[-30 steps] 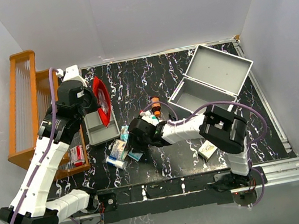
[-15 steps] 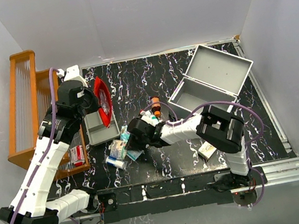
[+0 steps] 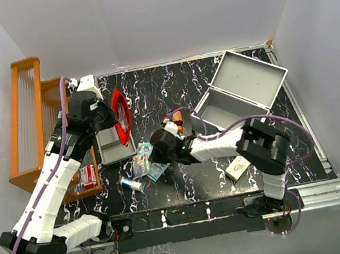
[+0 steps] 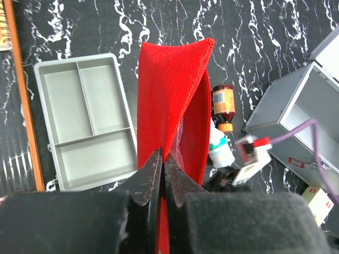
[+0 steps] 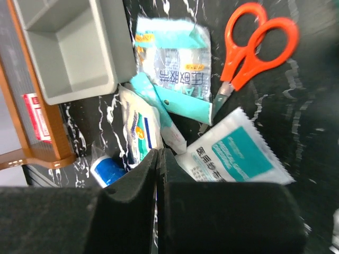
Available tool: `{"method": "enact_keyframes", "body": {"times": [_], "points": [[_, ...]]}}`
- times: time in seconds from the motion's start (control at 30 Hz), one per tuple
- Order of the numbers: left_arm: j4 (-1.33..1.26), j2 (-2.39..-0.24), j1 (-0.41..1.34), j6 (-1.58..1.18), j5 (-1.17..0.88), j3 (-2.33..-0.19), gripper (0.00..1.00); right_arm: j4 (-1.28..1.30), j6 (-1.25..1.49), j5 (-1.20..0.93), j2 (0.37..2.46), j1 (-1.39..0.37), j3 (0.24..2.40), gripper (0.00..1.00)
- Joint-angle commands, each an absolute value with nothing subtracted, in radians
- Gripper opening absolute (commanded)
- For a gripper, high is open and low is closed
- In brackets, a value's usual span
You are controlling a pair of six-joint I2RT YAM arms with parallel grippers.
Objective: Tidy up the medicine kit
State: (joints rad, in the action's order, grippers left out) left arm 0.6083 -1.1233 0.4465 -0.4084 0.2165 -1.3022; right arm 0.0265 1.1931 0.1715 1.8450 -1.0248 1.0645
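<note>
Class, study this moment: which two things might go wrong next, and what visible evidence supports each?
1. The left hand pinches only an edge of the red pouch; it may slip free.
2. The right hand is shut over overlapping packets beside the scissors; it may grab nothing or drag several.

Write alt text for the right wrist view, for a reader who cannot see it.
The right gripper, fingers closed together, sits at a heap of teal-and-white sachets on the black marbled table; whether it pinches one cannot be told. Orange-handled scissors lie at upper right, a grey divided tray at upper left.
</note>
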Motion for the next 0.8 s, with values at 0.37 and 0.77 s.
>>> {"method": "enact_keyframes", "body": {"times": [0.37, 0.77], "points": [[0.433, -1.171, 0.438, -0.388, -0.162, -1.175, 0.0, 0.319, 0.857, 0.071, 1.391, -0.831, 0.855, 0.0], [0.362, -1.204, 0.438, -0.443, -0.286, -1.099, 0.0, 0.468, 0.798, 0.152, 1.314, -0.822, 0.855, 0.5]]}}
